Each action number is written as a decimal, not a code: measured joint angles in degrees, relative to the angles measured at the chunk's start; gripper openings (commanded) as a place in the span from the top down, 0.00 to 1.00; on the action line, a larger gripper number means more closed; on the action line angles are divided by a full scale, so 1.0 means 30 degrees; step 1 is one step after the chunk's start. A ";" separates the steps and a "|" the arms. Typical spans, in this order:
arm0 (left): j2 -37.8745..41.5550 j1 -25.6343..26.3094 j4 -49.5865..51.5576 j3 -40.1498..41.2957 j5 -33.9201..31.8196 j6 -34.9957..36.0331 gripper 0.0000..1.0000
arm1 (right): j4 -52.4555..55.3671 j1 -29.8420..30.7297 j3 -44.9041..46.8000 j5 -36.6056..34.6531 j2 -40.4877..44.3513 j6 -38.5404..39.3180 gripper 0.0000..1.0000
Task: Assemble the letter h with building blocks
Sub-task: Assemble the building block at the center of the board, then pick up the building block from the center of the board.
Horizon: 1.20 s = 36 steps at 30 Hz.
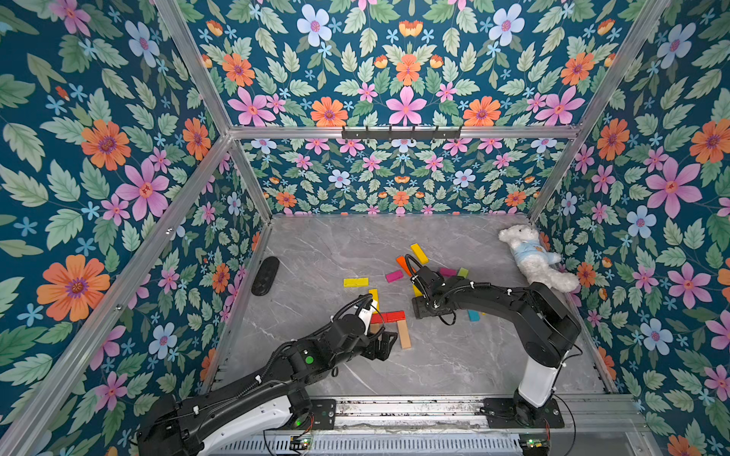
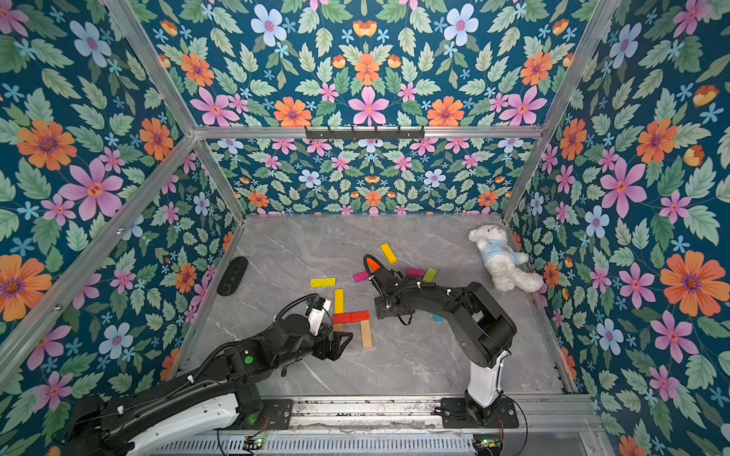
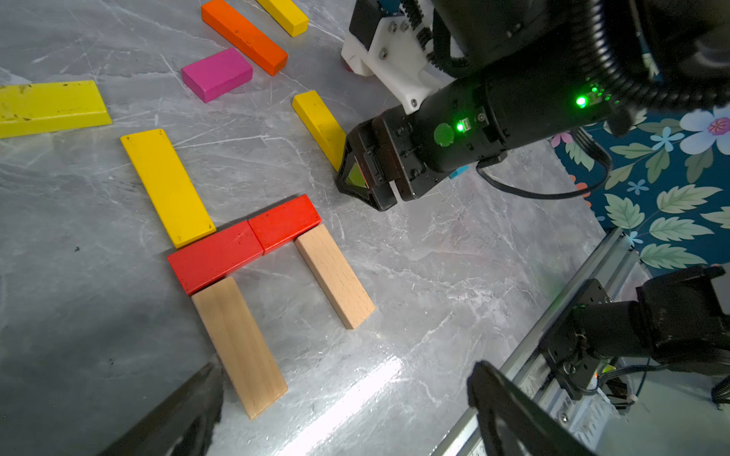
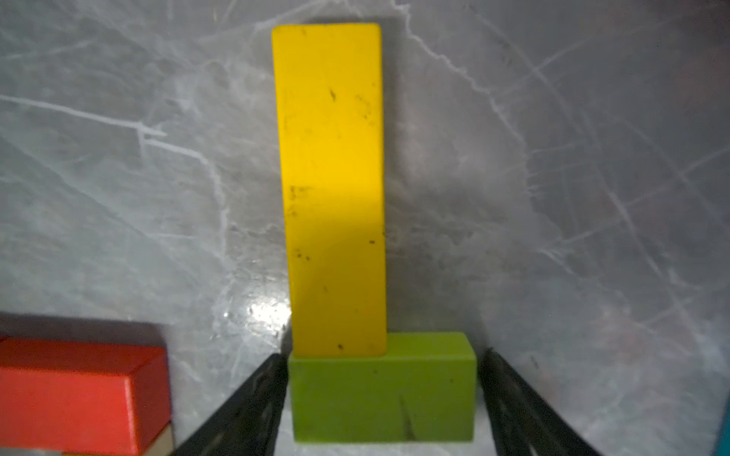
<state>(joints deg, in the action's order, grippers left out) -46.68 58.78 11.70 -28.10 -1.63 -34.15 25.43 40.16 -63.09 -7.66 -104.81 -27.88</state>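
Letter h seemingly finished beside the left claw (image 1: 389, 342): yellow wooden bar (image 3: 168, 187) plus plain wooden bar (image 3: 239, 347) as stem, two red wooden blocks (image 3: 215, 258) as bridge, second plain bar (image 3: 335, 276) as leg. Left claw wide open, empty. Right claw (image 4: 384, 355) down at the desk (image 4: 118, 158), parted just clear of the lime wooden block (image 4: 383, 395) between its jaws.

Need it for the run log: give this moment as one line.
left pincer: open, empty | right pincer: open around lime block that touches yellow bar | h shape: laid out, yellow, red, wood
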 measured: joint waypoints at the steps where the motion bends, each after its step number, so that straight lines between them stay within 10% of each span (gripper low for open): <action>1: -0.0007 0.0000 -0.0007 0.0000 0.0000 0.0000 0.01 | -0.0080 0.0000 0.0073 0.0022 0.0073 0.0000 0.17; 10: -0.0189 0.0000 -0.0036 0.0000 0.0073 -0.0007 0.01 | 0.0342 -0.0262 0.0481 0.0262 0.3876 -0.0015 0.20; 16: -0.0386 0.0000 -0.0036 0.0000 -0.0248 -0.0007 0.01 | 0.0590 -0.4874 0.0692 -0.0138 0.5333 -0.1450 0.27; 21: -0.0299 0.0000 -0.0044 0.0000 -0.0561 -0.0022 0.01 | 0.0911 -0.8218 -0.0219 0.0874 0.3585 -0.2004 0.29; 36: -0.0226 0.0000 -0.0029 -0.0051 -0.0648 -0.0073 0.01 | 0.1778 -0.9143 -0.4721 0.0729 -0.2047 -0.2237 0.36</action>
<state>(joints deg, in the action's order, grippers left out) -47.35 58.78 11.62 -28.25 -3.57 -34.37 30.76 12.73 -77.25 -5.48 -110.96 -34.59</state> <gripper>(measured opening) 0.994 0.664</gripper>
